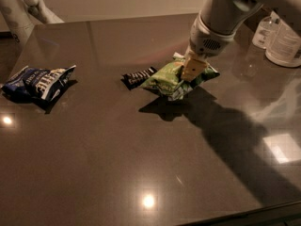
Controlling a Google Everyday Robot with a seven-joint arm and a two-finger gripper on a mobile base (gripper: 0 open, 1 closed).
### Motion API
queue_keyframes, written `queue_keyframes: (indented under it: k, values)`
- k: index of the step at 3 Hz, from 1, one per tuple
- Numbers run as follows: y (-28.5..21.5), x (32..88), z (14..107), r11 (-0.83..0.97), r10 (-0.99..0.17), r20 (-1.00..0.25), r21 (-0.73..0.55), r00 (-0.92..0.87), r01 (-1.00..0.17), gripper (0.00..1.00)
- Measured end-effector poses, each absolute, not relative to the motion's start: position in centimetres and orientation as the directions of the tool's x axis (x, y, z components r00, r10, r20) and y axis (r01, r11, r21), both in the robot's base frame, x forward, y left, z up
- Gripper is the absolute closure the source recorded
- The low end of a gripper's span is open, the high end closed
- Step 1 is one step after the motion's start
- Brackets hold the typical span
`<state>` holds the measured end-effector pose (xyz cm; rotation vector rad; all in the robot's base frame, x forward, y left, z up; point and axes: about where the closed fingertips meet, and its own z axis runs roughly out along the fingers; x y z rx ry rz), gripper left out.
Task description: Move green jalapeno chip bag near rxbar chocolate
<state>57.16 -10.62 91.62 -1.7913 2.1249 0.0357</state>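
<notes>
The light-green jalapeno chip bag (170, 80) hangs above the dark table, held up by my gripper (191, 70), which is shut on its upper middle. The bag's shadow lies on the table below and in front of it. The rxbar chocolate (138, 76), a small black bar with white letters, lies flat on the table just left of the bag, its right end close to the bag's left edge.
A dark-blue-and-white chip bag (38, 81) lies at the table's left. Clear plastic containers (280, 39) stand at the far right. A white robot arm (21, 6) stands beyond the far left corner. The table's front edge (244, 211) runs along the bottom right.
</notes>
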Motion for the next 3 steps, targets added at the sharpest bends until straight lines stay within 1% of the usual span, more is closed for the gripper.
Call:
queue_keyframes:
  k: [2,3]
  values:
    - [-8.7,59.8,91.5,0.246,-0.923,-0.348,-0.21,-0.162,-0.946,0.51]
    - [-8.5,59.8,91.4,0.244,-0.923,-0.349,-0.21,-0.161,-0.947,0.29]
